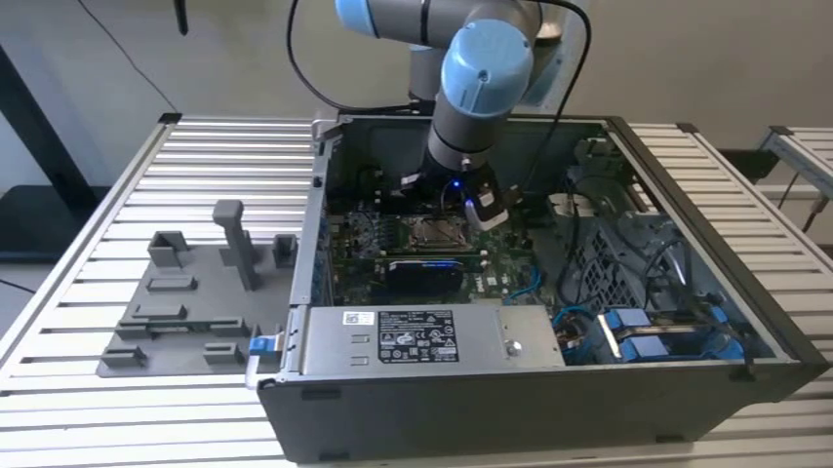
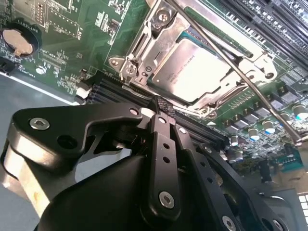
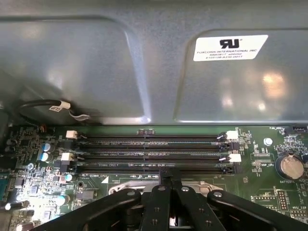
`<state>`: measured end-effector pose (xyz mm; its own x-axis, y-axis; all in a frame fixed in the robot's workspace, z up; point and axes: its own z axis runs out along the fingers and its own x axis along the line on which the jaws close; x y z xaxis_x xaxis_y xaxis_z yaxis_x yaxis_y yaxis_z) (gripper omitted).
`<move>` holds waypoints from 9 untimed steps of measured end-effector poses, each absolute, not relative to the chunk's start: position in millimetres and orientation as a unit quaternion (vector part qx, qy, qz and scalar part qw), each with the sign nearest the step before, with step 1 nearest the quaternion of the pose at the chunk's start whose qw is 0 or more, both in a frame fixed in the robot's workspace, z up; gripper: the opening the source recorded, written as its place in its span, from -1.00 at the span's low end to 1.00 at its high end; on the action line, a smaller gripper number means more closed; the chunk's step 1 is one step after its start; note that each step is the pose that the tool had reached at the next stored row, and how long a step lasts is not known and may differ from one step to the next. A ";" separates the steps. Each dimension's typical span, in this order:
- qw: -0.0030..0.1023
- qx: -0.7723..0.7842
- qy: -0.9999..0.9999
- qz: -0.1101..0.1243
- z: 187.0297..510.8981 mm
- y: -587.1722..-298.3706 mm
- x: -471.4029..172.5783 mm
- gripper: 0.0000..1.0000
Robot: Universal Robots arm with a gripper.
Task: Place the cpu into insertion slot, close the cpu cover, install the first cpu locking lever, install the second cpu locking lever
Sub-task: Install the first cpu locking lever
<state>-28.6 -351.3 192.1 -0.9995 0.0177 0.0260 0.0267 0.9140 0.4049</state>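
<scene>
The cpu [image 2: 192,70] lies flat in the insertion slot [image 2: 139,53] on the green board, its grey top showing through the window of the metal cpu cover [image 2: 255,60], which is folded down over it. A thin metal locking lever [image 2: 269,108] runs slantwise across the cover's side. My black gripper [image 2: 161,103] is shut with nothing between its fingertips, which hover just off the socket's edge, over the memory slots. In the exterior view, the gripper [image 1: 450,200] hangs inside the open computer case, just behind the socket [image 1: 434,231].
Black memory slots [image 3: 154,154] run along the board below the grey case wall [image 3: 144,72]. A coin battery [image 3: 288,166] sits nearby. A long black card [image 1: 430,273], a power supply box [image 1: 416,336] and blue cables [image 1: 651,331] crowd the case. A grey fixture plate [image 1: 182,312] lies on the exterior view's left.
</scene>
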 end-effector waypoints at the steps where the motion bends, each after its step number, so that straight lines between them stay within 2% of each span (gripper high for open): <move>1: 0.011 -0.012 -0.978 -0.207 192.1 -351.3 -28.6 -0.79; 9: 0.010 -0.014 -0.978 -0.208 196.3 -351.3 -27.8 -0.79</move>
<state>-27.8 -351.3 196.3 -0.9994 0.0240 0.0261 0.0325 0.9133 0.4060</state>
